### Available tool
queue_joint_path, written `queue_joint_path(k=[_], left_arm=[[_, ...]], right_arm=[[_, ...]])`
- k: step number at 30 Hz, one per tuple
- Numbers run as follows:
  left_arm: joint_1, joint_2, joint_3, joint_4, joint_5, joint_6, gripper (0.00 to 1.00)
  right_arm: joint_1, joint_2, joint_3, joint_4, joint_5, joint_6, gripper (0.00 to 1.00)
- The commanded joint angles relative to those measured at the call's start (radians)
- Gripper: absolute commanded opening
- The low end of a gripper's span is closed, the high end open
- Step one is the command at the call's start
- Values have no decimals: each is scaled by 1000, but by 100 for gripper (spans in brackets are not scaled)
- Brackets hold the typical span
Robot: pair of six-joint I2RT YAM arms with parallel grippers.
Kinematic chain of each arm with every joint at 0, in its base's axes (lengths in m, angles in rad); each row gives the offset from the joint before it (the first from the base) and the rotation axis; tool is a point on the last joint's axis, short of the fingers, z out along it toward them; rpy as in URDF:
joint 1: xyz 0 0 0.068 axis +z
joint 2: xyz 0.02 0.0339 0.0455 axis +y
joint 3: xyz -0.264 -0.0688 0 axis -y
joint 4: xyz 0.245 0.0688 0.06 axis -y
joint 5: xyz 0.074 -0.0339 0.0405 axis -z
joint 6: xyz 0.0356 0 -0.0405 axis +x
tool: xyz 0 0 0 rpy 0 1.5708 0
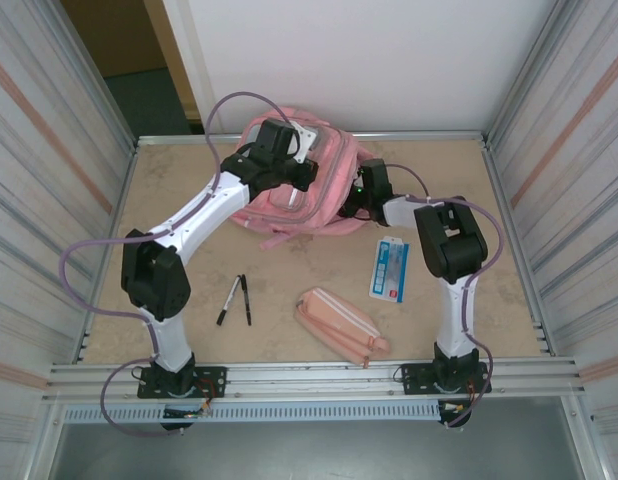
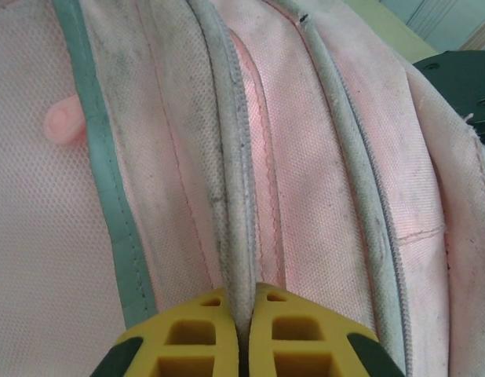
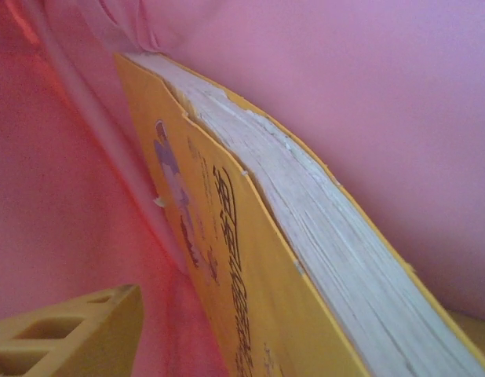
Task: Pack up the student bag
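Pens [image 1: 229,300], pencil case [image 1: 341,326] lie before student bag [image 1: 334,180].

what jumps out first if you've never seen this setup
The big pink student bag at the far middle of the table draws the eye first. Up close, the left gripper pinches its pale zip seam, and a thick yellow book leans inside the pink lining.
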Motion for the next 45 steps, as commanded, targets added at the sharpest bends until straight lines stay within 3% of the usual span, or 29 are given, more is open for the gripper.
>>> queue_joint_path(k=[1, 13, 23, 31, 36, 39, 45], left_arm=[[4, -34, -2, 32, 37, -1, 0], [7, -31, -83, 53, 11, -21, 0], [5, 18, -117, 84, 97, -80, 0], [5, 20, -90, 65, 145, -89, 0], [6, -40, -63, 24, 125, -60, 0], [9, -84, -63, 32, 98, -33, 0], [37, -136, -59, 32, 111, -40, 0]], right_arm=[[-26, -120, -64, -39, 29, -111, 66], [-101, -421, -270, -212, 93, -324, 67], [-199, -610, -373, -330, 59, -409, 68], [-205, -708, -435, -428, 28, -469, 67], [-121, -693, -448, -423, -9, -446, 66], [-48, -669, -431, -413, 51, -430, 67], [-9, -500, -365, -364, 48, -397, 67]])
